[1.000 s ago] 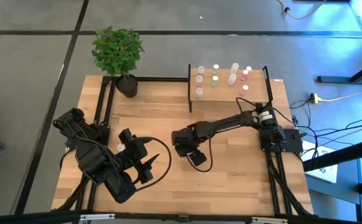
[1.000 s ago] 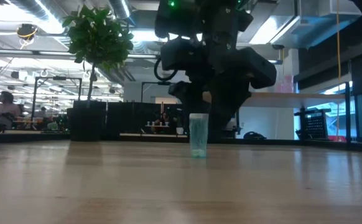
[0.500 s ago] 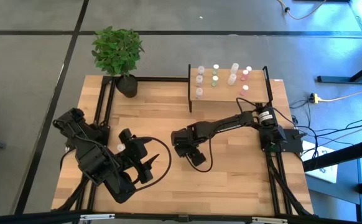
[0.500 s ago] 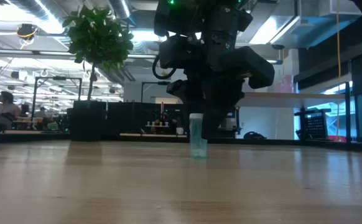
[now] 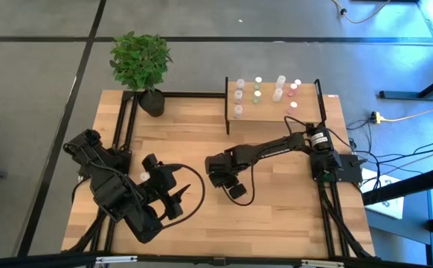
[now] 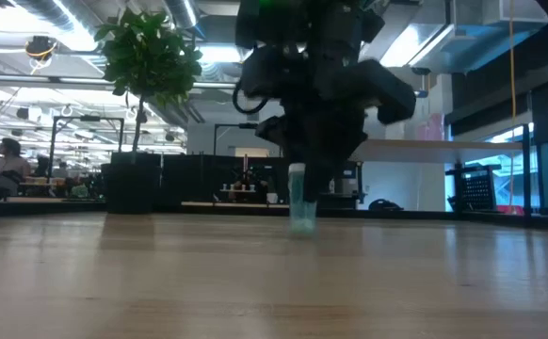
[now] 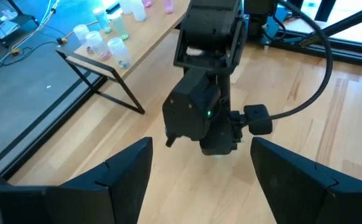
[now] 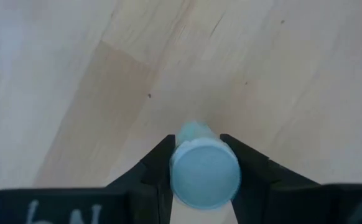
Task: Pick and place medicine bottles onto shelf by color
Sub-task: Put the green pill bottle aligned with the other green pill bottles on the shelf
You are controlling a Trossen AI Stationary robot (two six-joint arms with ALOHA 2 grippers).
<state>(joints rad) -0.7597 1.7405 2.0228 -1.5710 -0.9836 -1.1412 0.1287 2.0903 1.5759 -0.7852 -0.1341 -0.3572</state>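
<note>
1. From my station I see the right gripper (image 8: 196, 180) pointing down over the middle of the table (image 5: 276, 216), its two fingers (image 8: 158, 163) pressed against either side of one medicine bottle (image 8: 204, 171) with a bluish cap.
2. In the low view that bottle (image 6: 298, 200) is upright, its base just coming up off the tabletop, with the right gripper (image 6: 314, 155) directly above and around its upper part.
3. So I read the right gripper as clamped on the bottle, which is just starting to be lifted.
4. The left gripper (image 7: 199, 171) waits near the table's front left, jaws spread wide and holding nothing.
5. The shelf (image 5: 272, 112) sits at the far edge, carrying the other bottles (image 5: 257, 88) in rows, well apart from the gripped one.
</note>
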